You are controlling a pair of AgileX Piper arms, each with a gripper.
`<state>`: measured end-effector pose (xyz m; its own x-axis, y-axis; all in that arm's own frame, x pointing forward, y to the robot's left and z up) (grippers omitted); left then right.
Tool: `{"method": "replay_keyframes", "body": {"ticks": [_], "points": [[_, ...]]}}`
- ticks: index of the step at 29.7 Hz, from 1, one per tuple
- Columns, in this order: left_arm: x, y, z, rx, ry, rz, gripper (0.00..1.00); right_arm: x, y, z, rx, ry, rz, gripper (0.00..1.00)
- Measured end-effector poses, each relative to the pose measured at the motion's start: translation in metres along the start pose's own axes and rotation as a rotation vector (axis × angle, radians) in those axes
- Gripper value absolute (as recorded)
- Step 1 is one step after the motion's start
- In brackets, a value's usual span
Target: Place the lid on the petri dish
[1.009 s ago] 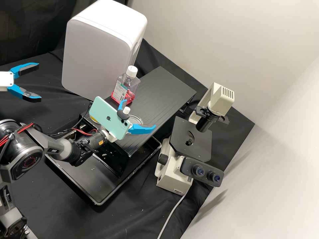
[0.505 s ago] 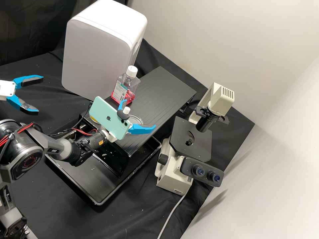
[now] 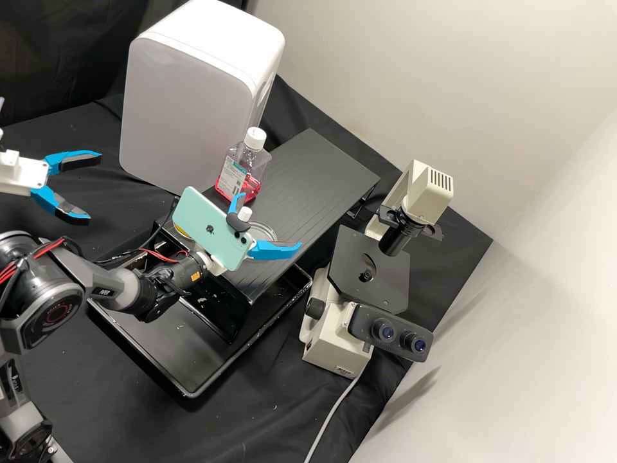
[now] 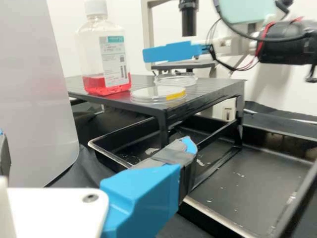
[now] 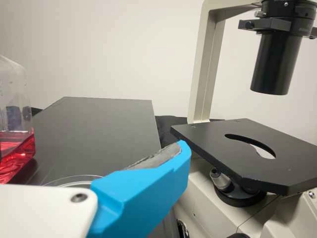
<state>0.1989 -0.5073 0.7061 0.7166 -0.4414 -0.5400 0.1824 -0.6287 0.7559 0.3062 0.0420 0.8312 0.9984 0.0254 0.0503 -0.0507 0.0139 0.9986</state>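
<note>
Beside the petri dish (image 4: 158, 93), flask (image 4: 104, 54) holds red liquid (image 4: 105, 83).

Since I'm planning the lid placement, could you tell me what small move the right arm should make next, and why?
Probably hold the right gripper still and open: its open fingers appear to be above, not around, a clear dish on the black platform, with a yellow-tinted disc lying beside it.

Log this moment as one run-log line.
right gripper: open, over clear dish on platform | left gripper: open, away from platform | yellow-tinted dish: beside clear dish, separate
</note>
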Motion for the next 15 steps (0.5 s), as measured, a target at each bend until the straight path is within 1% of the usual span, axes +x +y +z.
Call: {"method": "replay_keyframes", "body": {"ticks": [3, 4, 5, 8, 9, 15], "points": [[0.012, -0.0040, -0.005, -0.014, 0.015, -0.012, 1.00, 0.000, 0.000, 0.000, 0.000, 0.000, 0.000, 1.00], [0.014, -0.0055, -0.006, -0.020, 0.024, -0.015, 1.00, 0.000, 0.000, 0.000, 0.000, 0.000, 0.000, 1.00], [0.019, -0.0093, -0.008, -0.032, 0.035, -0.025, 1.00, 0.000, 0.000, 0.000, 0.000, 0.000, 0.000, 1.00], [0.026, -0.0162, -0.008, -0.047, 0.045, -0.046, 1.00, 0.000, 0.000, 0.000, 0.000, 0.000, 0.000, 1.00], [0.028, -0.0186, -0.007, -0.049, 0.039, -0.054, 1.00, 0.000, 0.000, 0.000, 0.000, 0.000, 0.000, 1.00], [0.033, -0.0252, -0.005, -0.053, 0.027, -0.077, 1.00, 0.000, 0.000, 0.000, 0.000, 0.000, 0.000, 1.00]]}}
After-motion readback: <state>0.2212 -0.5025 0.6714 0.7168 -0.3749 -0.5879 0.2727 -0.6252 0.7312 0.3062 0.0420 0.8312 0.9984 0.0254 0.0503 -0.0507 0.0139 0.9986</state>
